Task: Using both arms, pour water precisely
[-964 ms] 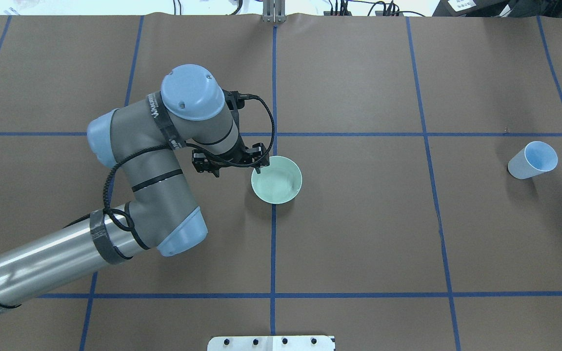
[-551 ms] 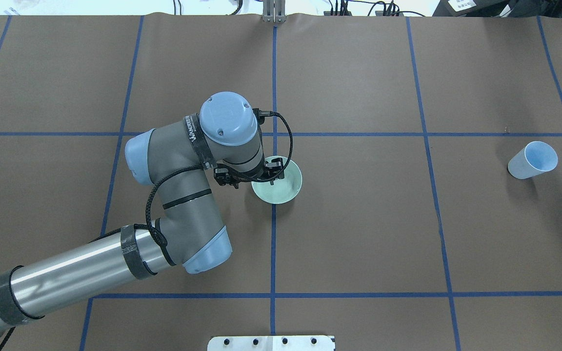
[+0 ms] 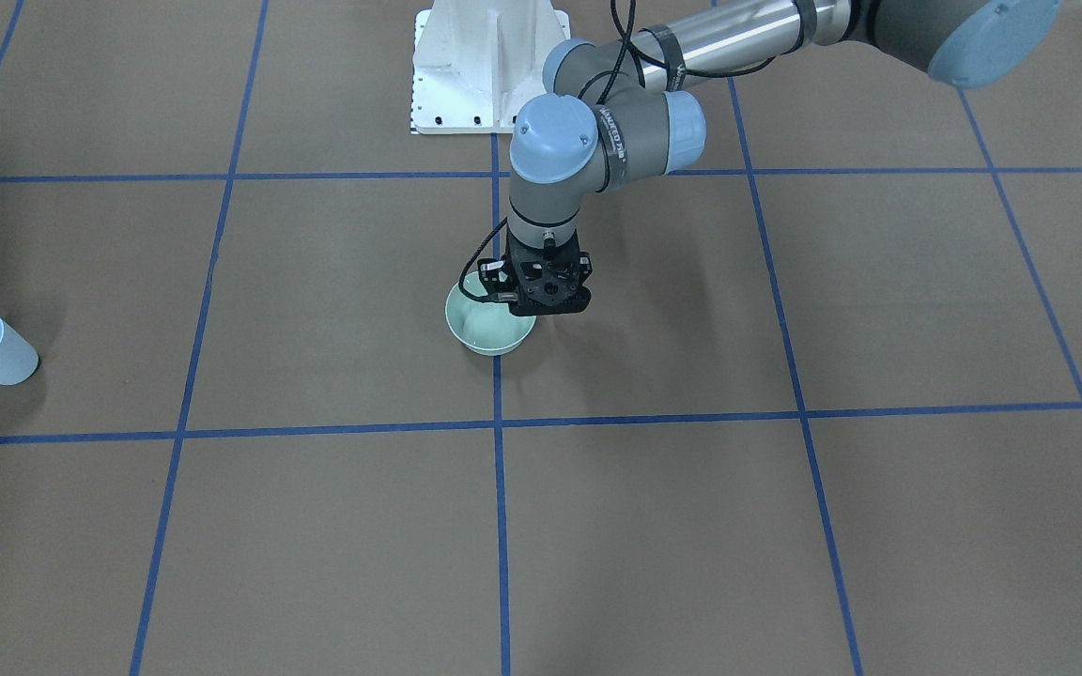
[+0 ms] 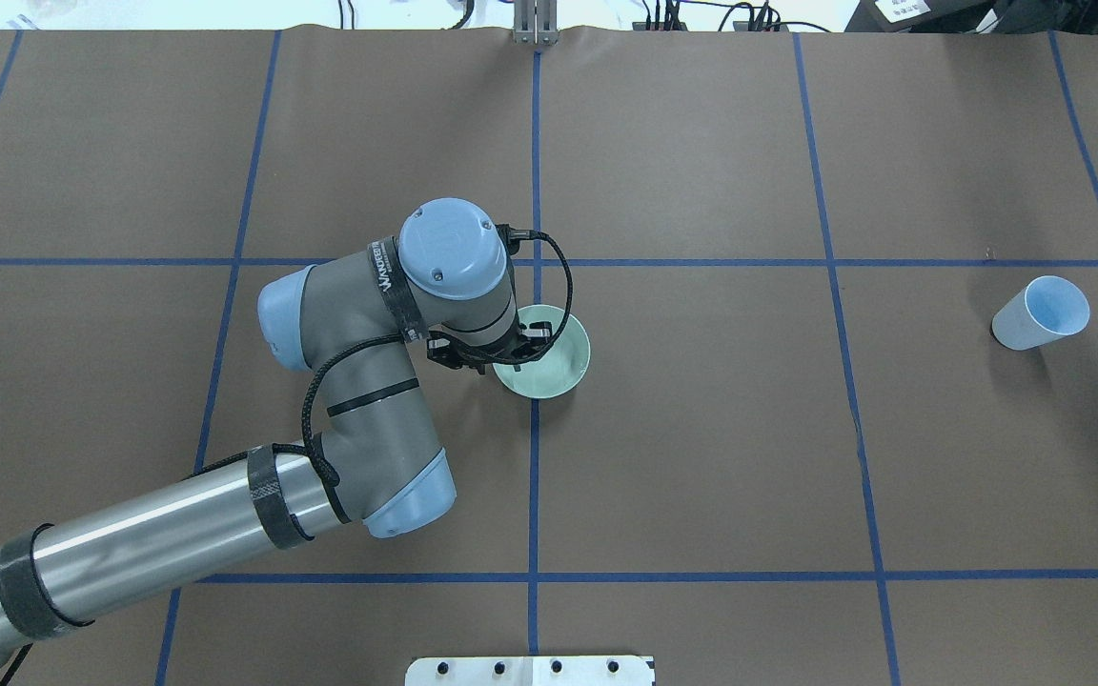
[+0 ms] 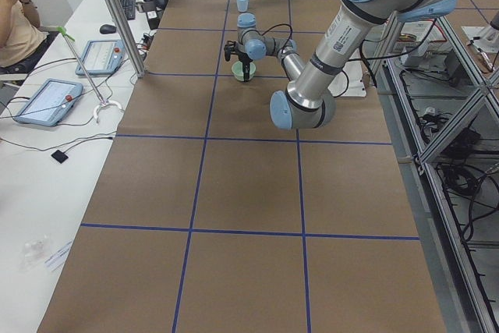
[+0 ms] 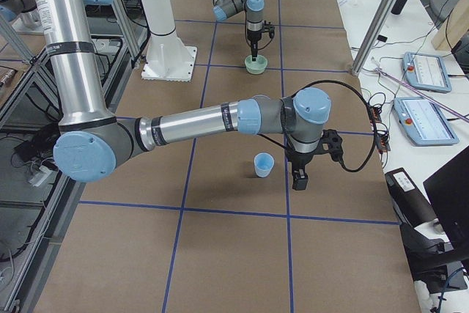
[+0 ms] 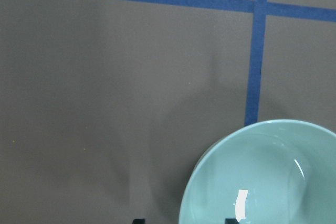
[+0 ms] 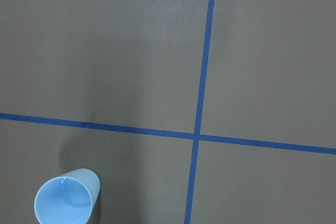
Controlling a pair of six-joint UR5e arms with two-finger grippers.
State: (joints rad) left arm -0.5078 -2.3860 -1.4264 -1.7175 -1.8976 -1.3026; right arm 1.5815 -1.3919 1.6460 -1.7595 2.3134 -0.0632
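A pale green bowl stands at the table's middle on a blue tape line. My left gripper hangs over the bowl's left rim. It is open, with one fingertip outside the rim and one inside. A shiny glint lies inside the bowl; I cannot tell whether it is water. A light blue cup stands upright far to the right. My right gripper shows only in the exterior right view, just beside the cup, and I cannot tell its state. The right wrist view looks down on the cup.
The white pedestal base stands on the near side of the bowl. Blue tape lines divide the brown table cover. Side tables with tablets and a seated person lie past the far edge. An aluminium post stands there too.
The left arm swung right and lowered towards the bowl. Its gripper went from beside the bowl's left edge to over its rim. Bowl and cup stayed put.
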